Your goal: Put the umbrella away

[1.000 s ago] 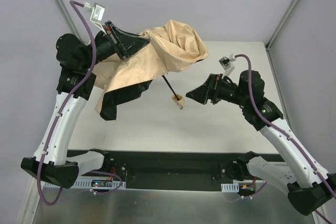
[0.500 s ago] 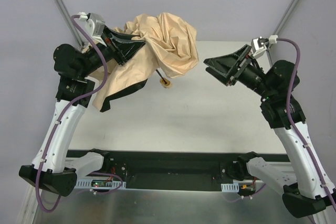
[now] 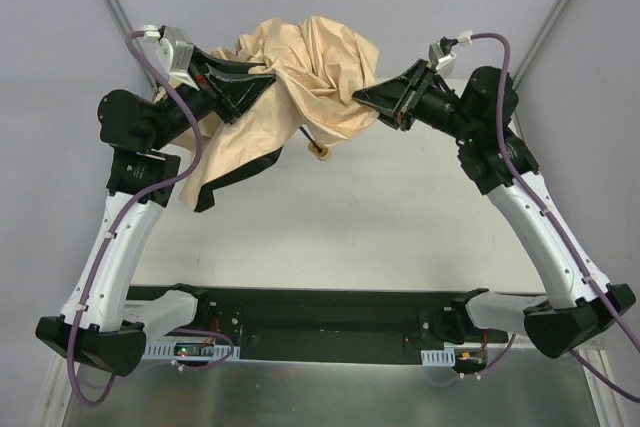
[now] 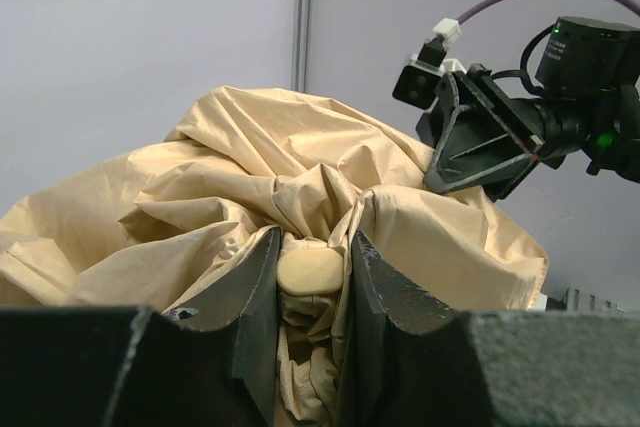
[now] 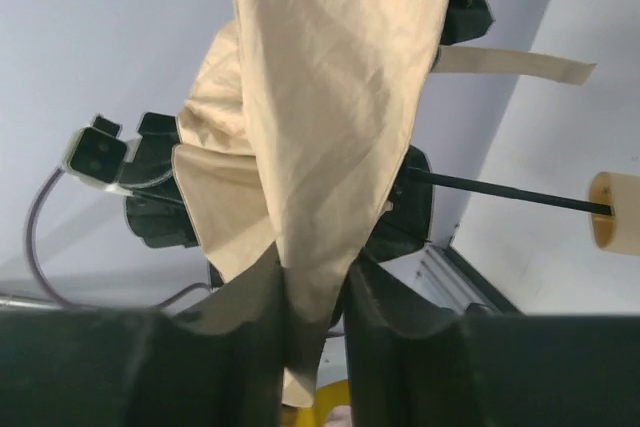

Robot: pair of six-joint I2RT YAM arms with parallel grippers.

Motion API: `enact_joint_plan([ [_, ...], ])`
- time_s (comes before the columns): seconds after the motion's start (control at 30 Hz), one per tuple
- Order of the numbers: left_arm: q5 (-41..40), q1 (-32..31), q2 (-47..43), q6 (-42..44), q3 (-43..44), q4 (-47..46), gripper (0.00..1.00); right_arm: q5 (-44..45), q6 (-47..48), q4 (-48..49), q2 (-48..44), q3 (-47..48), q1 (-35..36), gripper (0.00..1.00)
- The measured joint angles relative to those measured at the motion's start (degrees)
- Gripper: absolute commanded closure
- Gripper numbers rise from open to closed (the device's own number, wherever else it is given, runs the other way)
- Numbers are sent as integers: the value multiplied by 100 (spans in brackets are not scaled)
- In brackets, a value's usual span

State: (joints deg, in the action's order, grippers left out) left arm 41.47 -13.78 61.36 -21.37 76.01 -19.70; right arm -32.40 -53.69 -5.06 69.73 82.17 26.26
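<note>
The umbrella [image 3: 310,72] hangs above the table as a bunched tan canopy with black lining showing at its lower left. Its thin dark shaft ends in a pale knob handle [image 3: 320,153] below the canopy. My left gripper [image 3: 262,82] is shut on the canopy's left side; in the left wrist view its jaws [image 4: 312,257] pinch tan fabric and a pale rounded piece [image 4: 310,270]. My right gripper [image 3: 362,99] is at the canopy's right edge, its jaws [image 5: 312,287] closing on a hanging fold of tan fabric. The shaft [image 5: 500,193] and knob [image 5: 612,209] show to the right.
The white table [image 3: 400,217] lies below the umbrella. A black rail [image 3: 330,309] runs along the near edge between the arm bases. Grey walls and metal frame posts [image 3: 555,17] stand close behind. A tan closure strap [image 5: 510,63] sticks out sideways from the canopy.
My right gripper rose from near the knob, swung left to the canopy's right edge and began closing on the fabric. The left arm lifted the canopy slightly; the knob moved up and left.
</note>
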Motion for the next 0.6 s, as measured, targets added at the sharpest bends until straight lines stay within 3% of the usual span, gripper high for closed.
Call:
enact_joint_plan([
  [0.07,-26,0,0,-31,-9,-42,100,-39,-160,251,92,66,22,95],
  [0.2,-634,0,-118,-131,-315,-282,100,-151,-673,1279,144,85,210,94],
  [0.33,-1421,0,-79,-361,-470,-479,100,-105,-1032,2293,195,85,1180,87],
  [0.47,-1797,0,63,-828,-470,-907,100,-74,-1069,2946,498,195,1875,95],
  [0.6,-2092,0,120,-1318,-533,-1325,100,0,-1075,3261,1056,660,2039,84],
])
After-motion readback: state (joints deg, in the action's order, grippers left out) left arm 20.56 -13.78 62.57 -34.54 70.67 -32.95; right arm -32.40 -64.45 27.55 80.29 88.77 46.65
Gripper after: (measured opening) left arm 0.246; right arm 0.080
